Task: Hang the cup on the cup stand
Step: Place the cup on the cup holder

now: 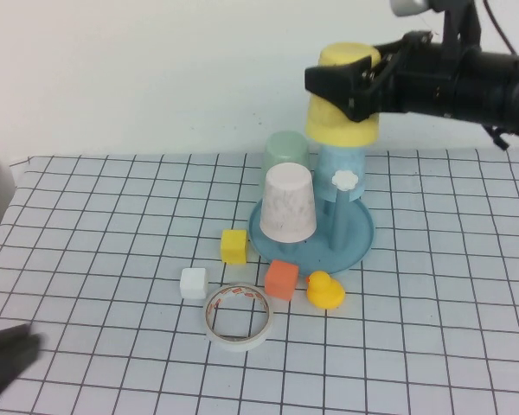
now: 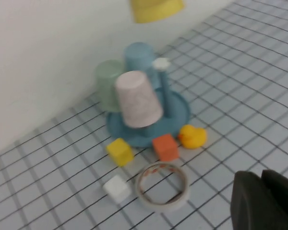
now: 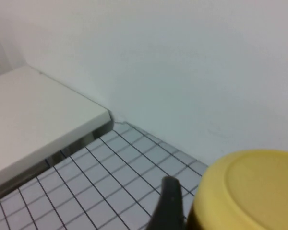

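The yellow cup (image 1: 342,121) hangs upside down in my right gripper (image 1: 346,82), which is shut on its upper part, above the back of the teal cup stand (image 1: 356,244). The cup's rim sits just over a light blue cup (image 1: 339,169) on the stand. The white flower knob (image 1: 344,180) sits on top of the stand's post. The right wrist view shows the cup's base (image 3: 252,189) beside one dark finger (image 3: 169,203). My left gripper (image 1: 4,359) is well above the table's near left, shut and empty; its fingers (image 2: 252,203) press together. The left wrist view shows the cup's rim (image 2: 156,9) above the stand (image 2: 180,112).
A pinkish-white cup (image 1: 287,203) and a pale green cup (image 1: 285,151) hang on the stand. In front lie a yellow cube (image 1: 233,245), an orange cube (image 1: 281,278), a white cube (image 1: 193,283), a yellow duck (image 1: 325,290) and a tape roll (image 1: 238,316).
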Available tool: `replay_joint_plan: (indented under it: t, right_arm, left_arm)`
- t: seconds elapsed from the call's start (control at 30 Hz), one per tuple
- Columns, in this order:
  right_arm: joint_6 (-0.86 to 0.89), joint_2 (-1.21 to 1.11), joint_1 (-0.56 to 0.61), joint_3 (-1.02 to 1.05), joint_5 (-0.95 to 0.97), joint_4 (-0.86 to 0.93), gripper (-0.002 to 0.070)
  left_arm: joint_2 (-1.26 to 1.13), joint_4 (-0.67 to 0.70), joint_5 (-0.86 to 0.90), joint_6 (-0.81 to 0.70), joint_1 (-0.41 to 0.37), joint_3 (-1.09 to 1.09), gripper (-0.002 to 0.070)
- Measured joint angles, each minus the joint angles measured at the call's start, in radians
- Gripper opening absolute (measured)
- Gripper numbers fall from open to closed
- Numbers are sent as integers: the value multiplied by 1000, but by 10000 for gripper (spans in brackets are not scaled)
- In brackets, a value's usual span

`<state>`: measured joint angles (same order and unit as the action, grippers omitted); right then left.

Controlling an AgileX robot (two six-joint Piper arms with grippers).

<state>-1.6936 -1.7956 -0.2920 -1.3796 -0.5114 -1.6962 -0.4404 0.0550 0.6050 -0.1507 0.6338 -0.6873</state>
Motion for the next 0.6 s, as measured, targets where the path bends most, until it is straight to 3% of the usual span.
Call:
replay_joint_plan:
  t: [0.1, 0.3, 0.6]
  right_arm:
    - [-4, -28, 0, 0, 17, 0, 578]
    - [-59, -65, 0, 0, 112, -6, 578]
    - [-78, -120, 0, 0, 169, -12, 578]
  left_arm:
    - [129, -127, 5, 163, 0, 70, 7]
    - [334, -293, 7, 347, 0, 208, 7]
    - [432, -335, 16, 452, 0, 287, 7]
